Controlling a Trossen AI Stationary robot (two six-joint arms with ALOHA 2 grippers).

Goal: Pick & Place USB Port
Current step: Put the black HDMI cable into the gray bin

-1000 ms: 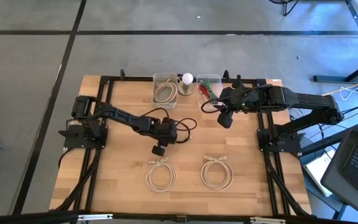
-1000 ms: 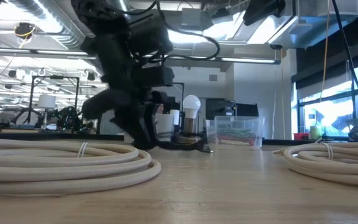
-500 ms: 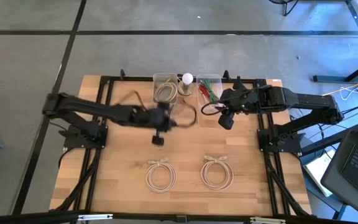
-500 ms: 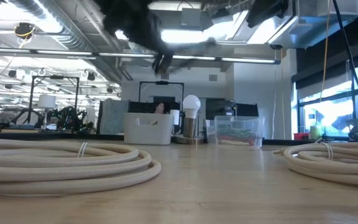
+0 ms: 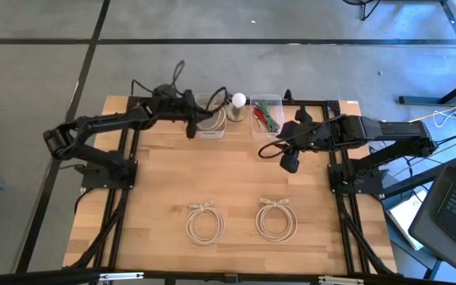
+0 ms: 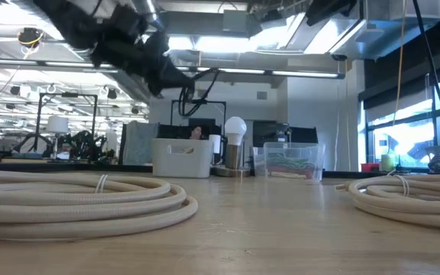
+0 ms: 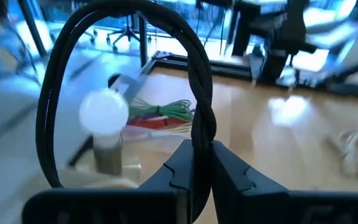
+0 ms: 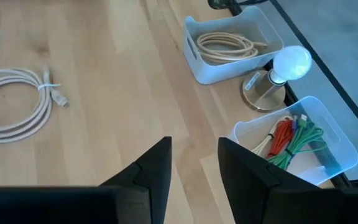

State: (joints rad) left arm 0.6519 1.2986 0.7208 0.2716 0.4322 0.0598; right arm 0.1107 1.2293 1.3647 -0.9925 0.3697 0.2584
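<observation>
My left gripper [image 5: 191, 125] is shut on a black USB cable [image 7: 104, 37] and hangs in the air at the white bin's [image 5: 210, 117] left side, near the table's far edge. The cable's loop [image 6: 203, 85] curls up over the fingers. A beige cable lies coiled inside that bin. My right gripper [image 5: 290, 164] hovers open and empty [image 8: 194, 149] in front of the clear bin [image 5: 267, 113], which holds red and green cables. My left gripper pinches the black cable between its two fingers where two strands twist together [image 7: 200, 127]. The fingers lie almost level, pointing toward the table's right side. The cable is lifted clear of the table, and its loop stands up and arches back over the gripper.
A light bulb on a metal base [image 5: 238, 100] stands between the two bins. Two coiled beige cables [image 5: 204, 222] [image 5: 276, 219] lie near the table's front edge. A black frame rail [image 5: 323, 103] runs along the table's sides and back.
My left gripper has risen from the table's middle and swung toward the far edge, to the white bin's left side. It has tipped from pointing down to almost level. The black cable has come up with it, clear of the table.
</observation>
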